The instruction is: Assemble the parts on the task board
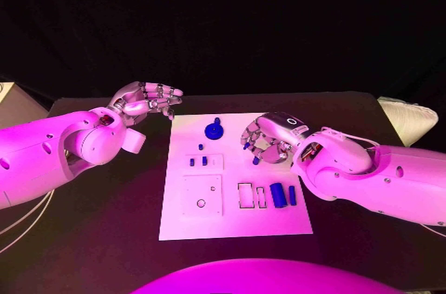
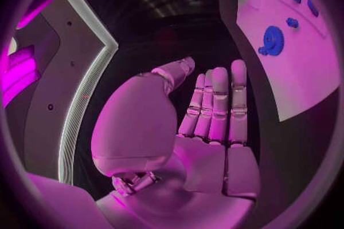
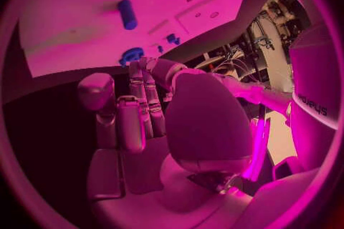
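While its fingers curl, the right hand (image 1: 267, 141) half hides a blue part (image 1: 256, 160).

In the right wrist view, dark lettering runs along the robot's body, too warped and partly cut to read with certainty.

White arms (image 1: 75, 142), silver fingers (image 2: 218, 106)

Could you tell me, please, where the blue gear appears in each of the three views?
Head view: gear on the board's far end, near its middle.
Left wrist view: gear on the board, beyond the left hand.
Right wrist view: gear at the board's edge, just past the right hand.
Shared landmark: the white board.
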Action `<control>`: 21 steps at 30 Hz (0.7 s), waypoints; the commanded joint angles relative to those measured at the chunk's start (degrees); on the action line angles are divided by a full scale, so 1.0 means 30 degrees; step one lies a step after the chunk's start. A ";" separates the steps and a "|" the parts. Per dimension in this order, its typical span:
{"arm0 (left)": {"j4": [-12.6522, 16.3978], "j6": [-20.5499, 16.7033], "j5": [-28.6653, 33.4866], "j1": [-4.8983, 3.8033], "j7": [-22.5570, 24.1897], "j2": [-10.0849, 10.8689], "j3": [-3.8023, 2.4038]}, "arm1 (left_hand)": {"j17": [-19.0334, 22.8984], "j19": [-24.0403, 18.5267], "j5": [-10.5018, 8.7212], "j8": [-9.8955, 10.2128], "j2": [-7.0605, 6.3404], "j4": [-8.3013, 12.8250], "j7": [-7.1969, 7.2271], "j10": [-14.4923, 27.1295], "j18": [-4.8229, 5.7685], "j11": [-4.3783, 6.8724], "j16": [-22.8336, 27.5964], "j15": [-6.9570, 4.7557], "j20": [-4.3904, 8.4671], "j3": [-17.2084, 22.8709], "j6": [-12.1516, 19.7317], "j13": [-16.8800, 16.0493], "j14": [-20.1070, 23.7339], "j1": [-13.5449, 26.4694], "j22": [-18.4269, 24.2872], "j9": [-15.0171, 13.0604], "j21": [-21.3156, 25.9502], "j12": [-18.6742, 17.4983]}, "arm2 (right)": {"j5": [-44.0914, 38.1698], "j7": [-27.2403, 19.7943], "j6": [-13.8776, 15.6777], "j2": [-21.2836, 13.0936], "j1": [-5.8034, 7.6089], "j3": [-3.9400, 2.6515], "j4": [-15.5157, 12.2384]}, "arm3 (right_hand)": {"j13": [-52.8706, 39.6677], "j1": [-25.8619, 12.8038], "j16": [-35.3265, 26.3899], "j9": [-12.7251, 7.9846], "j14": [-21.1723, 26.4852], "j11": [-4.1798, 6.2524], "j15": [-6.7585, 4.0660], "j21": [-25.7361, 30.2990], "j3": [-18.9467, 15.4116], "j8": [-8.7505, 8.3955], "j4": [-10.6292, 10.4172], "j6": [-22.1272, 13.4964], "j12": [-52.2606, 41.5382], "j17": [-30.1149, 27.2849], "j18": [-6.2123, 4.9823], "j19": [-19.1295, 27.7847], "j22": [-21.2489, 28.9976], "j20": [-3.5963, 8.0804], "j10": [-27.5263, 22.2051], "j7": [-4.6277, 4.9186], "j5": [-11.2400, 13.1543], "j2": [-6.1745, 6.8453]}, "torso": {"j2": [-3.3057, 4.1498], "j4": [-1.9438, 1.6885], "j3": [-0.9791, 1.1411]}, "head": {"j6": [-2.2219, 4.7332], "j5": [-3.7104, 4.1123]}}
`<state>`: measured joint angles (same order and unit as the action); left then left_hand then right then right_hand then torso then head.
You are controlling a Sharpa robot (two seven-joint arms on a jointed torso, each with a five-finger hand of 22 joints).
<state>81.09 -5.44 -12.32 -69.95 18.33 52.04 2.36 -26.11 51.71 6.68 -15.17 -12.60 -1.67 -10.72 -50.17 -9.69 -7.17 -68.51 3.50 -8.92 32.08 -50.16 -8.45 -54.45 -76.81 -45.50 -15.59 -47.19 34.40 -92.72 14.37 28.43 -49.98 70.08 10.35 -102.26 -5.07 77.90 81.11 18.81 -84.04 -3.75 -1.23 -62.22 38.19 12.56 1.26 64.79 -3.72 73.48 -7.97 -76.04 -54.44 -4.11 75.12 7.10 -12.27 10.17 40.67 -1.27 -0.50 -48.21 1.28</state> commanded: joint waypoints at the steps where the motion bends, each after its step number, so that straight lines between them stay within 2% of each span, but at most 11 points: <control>1: 0.0121 0.0281 0.0238 0.0016 0.0135 -0.0048 -0.0014 | 0.0031 0.0078 0.0005 -0.0122 0.0137 0.0005 0.0022 0.0144 -0.0285 -0.0036 0.0121 -0.0029 -0.0015 -0.0067 0.0151 0.0026 -0.0070 -0.0120 0.0029 0.0016 0.0123 -0.0008 | -0.0417 -0.0493 0.0156 0.0520 -0.0279 0.0038 -0.0217 | 0.0004 -0.0069 0.0115 0.0022 -0.0981 0.0270 -0.0139 0.0034 0.0120 0.0060 0.0020 0.0120 -0.0016 -0.0003 0.0336 -0.0089 0.0030 0.0018 0.0445 -0.0013 0.0014 -0.0136 | 0.0014 -0.0014 -0.0024 | -0.0075 -0.0339; 4: 0.0184 0.0252 0.0292 0.0025 0.0155 -0.0082 -0.0014 | 0.0034 0.0085 0.0005 -0.0124 0.0140 0.0004 0.0019 0.0154 -0.0284 -0.0039 0.0125 -0.0026 -0.0015 -0.0076 0.0157 0.0031 -0.0072 -0.0123 0.0036 0.0017 0.0131 -0.0010 | -0.0653 -0.0525 0.0075 0.1120 -0.0525 0.0098 -0.0162 | 0.0004 -0.0069 0.0115 0.0022 -0.0981 0.0270 -0.0139 0.0034 0.0120 0.0060 0.0020 0.0120 -0.0016 -0.0003 0.0336 -0.0089 0.0030 0.0018 0.0445 -0.0013 0.0014 -0.0136 | 0.0015 0.0009 -0.0036 | -0.0108 -0.0638; 7: 0.0257 0.0256 0.0325 0.0031 0.0165 -0.0134 -0.0013 | 0.0034 0.0085 0.0005 -0.0124 0.0140 0.0004 0.0019 0.0154 -0.0284 -0.0039 0.0125 -0.0026 -0.0015 -0.0076 0.0157 0.0031 -0.0072 -0.0123 0.0036 0.0017 0.0131 -0.0010 | -0.0892 -0.0521 -0.0042 0.1668 -0.0820 0.0153 -0.0028 | 0.0011 -0.0063 0.0102 0.0038 -0.0973 0.0265 -0.0139 0.0096 0.0149 0.0061 0.0046 0.0097 -0.0003 -0.0038 0.0317 -0.0047 0.0107 0.0020 0.0434 -0.0007 0.0002 -0.0132 | 0.0014 -0.0018 -0.0062 | -0.0165 -0.0760; 11: 0.0341 0.0269 0.0347 0.0035 0.0154 -0.0208 -0.0011 | 0.0037 0.0092 0.0004 -0.0131 0.0142 0.0001 0.0019 0.0165 -0.0283 -0.0042 0.0130 -0.0023 -0.0016 -0.0088 0.0159 0.0036 -0.0071 -0.0123 0.0044 0.0017 0.0140 -0.0011 | -0.1196 -0.0457 -0.0297 0.2435 -0.1285 0.0239 0.0331 | 0.0013 -0.0060 0.0105 0.0044 -0.0974 0.0264 -0.0139 0.0119 0.0160 0.0062 0.0056 0.0089 0.0002 -0.0034 0.0310 -0.0032 0.0136 0.0020 0.0430 -0.0005 -0.0003 -0.0131 | 0.0030 0.0001 -0.0047 | -0.0313 -0.1080; 16: 0.0415 0.0279 0.0356 0.0037 0.0135 -0.0244 -0.0009 | 0.0037 0.0092 0.0004 -0.0131 0.0142 0.0001 0.0019 0.0165 -0.0283 -0.0042 0.0130 -0.0023 -0.0016 -0.0088 0.0159 0.0036 -0.0071 -0.0123 0.0044 0.0017 0.0140 -0.0011 | -0.1490 -0.0344 -0.0543 0.2981 -0.1703 0.0307 0.0660 | 0.0019 -0.0060 0.0091 0.0054 -0.0966 0.0257 -0.0137 0.0179 0.0179 0.0061 0.0071 0.0070 0.0012 -0.0067 0.0293 0.0006 0.0212 0.0020 0.0417 0.0003 -0.0007 -0.0131 | 0.0042 -0.0031 -0.0047 | -0.0459 -0.1266; 18: 0.0443 0.0280 0.0359 0.0037 0.0119 -0.0249 -0.0008 | 0.0037 0.0092 0.0004 -0.0131 0.0142 0.0001 0.0019 0.0165 -0.0283 -0.0042 0.0130 -0.0023 -0.0016 -0.0088 0.0159 0.0036 -0.0071 -0.0123 0.0044 0.0017 0.0140 -0.0011 | -0.1655 -0.0234 -0.0638 0.3238 -0.1902 0.0335 0.0819 | 0.0021 -0.0060 0.0083 0.0059 -0.0962 0.0254 -0.0136 0.0193 0.0189 0.0060 0.0079 0.0060 0.0016 -0.0086 0.0289 0.0017 0.0229 0.0021 0.0411 0.0006 -0.0010 -0.0132 | 0.0033 0.0002 -0.0030 | -0.0596 -0.1447; 21: 0.0456 0.0283 0.0360 0.0038 0.0100 -0.0255 -0.0006 | 0.0037 0.0092 0.0004 -0.0131 0.0142 0.0001 0.0019 0.0165 -0.0283 -0.0042 0.0130 -0.0023 -0.0016 -0.0088 0.0159 0.0036 -0.0071 -0.0123 0.0044 0.0017 0.0140 -0.0011 | -0.1902 -0.0045 -0.0596 0.3460 -0.2065 0.0355 0.0972 | 0.0021 -0.0060 0.0083 0.0059 -0.0962 0.0254 -0.0136 0.0193 0.0189 0.0060 0.0079 0.0060 0.0016 -0.0086 0.0289 0.0017 0.0229 0.0021 0.0411 0.0006 -0.0010 -0.0132 | 0.0035 -0.0001 -0.0023 | -0.0596 -0.1668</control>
<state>82.27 -5.43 -11.75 -69.83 18.34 51.41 2.39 -26.06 51.71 6.68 -15.17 -12.60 -1.67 -10.72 -49.96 -9.69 -7.38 -68.51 3.50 -8.92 32.09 -50.16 -8.39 -54.45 -76.81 -45.44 -15.60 -46.97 34.40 -96.00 13.80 27.74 -39.82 64.06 11.40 -99.51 -4.98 77.91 81.11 18.90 -84.04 -3.75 -1.22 -62.01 38.34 12.49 1.44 64.76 -3.70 73.27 -7.97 -76.03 -53.80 -4.12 75.12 7.09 -11.94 10.20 40.76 -1.31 -0.63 -49.86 -3.10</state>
